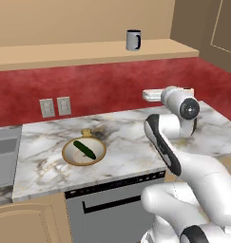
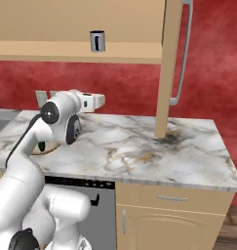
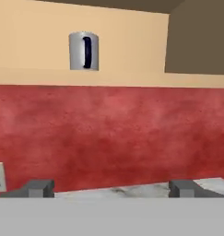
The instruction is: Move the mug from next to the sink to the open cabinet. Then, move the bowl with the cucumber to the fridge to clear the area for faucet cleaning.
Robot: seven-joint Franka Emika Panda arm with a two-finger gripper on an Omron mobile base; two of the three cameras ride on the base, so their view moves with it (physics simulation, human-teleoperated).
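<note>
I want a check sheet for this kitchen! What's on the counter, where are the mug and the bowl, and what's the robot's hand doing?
Surface: marble counter, dark smudges on it, one near the cabinet post.
Job's things: mug upright on the open cabinet shelf, handle showing in the hand view; bowl on the counter with the cucumber inside; sink at the left edge.
Clutter: nothing seen.
Grippers: gripper open, empty, facing the red wall below the mug.
Cables: nothing seen.
Surroundings: red backsplash, two wall outlets, dishwasher under the counter, long grey handle at right.
</note>
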